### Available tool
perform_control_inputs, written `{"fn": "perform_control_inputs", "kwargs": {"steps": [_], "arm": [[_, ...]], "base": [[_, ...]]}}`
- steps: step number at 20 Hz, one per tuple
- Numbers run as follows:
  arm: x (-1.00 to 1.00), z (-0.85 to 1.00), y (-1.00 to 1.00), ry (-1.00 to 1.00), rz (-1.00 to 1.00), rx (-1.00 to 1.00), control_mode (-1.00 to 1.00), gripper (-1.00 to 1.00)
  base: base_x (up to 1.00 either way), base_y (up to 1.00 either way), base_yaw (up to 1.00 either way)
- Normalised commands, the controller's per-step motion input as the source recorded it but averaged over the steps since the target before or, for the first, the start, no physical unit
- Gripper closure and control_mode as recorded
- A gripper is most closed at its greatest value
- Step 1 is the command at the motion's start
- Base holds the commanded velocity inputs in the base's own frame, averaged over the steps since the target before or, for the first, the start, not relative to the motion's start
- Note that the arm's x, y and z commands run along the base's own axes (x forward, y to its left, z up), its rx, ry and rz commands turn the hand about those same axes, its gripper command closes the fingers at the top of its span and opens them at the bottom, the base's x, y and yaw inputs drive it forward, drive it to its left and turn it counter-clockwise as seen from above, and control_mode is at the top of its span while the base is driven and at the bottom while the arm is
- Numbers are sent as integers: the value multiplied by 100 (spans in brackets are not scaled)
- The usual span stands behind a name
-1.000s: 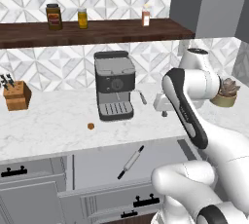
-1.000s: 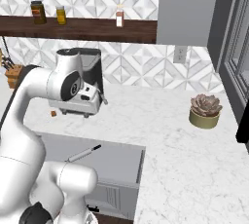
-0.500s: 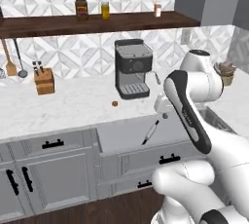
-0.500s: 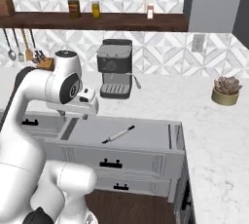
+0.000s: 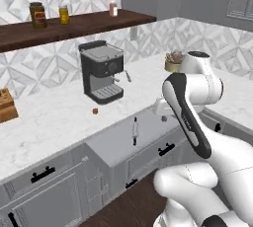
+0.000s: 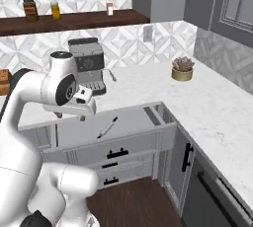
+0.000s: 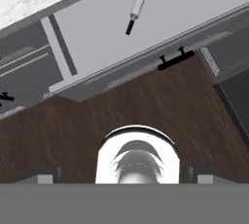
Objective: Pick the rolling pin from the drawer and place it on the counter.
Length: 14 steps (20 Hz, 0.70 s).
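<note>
Rolling pin (image 7: pixel 140 1) upper handle cut off by top edge in hand view. Knife block (image 5: pixel 6 105) left of coffee machine (image 5: pixel 102 71) partly out of frame; jar labels on shelf (image 5: pixel 74 26) too small to read. Gripper's jaws not discernible.

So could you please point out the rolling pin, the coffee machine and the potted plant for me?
rolling pin (image 6: pixel 107 128), right base view, middle of its barrel.
coffee machine (image 5: pixel 101 71), left base view, its front face.
potted plant (image 6: pixel 182 74), right base view, its pot.
</note>
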Motion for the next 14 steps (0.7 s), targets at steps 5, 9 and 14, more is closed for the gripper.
{"fn": "perform_control_inputs", "kwargs": {"steps": [5, 9, 14], "arm": [[0, 0, 0, 0, 0, 0, 100, -100], [0, 0, 0, 0, 0, 0, 100, -100], [0, 0, 0, 0, 0, 0, 100, -100]], "base": [[27, 100, -51], [44, 83, -52], [-3, 15, -55]]}}
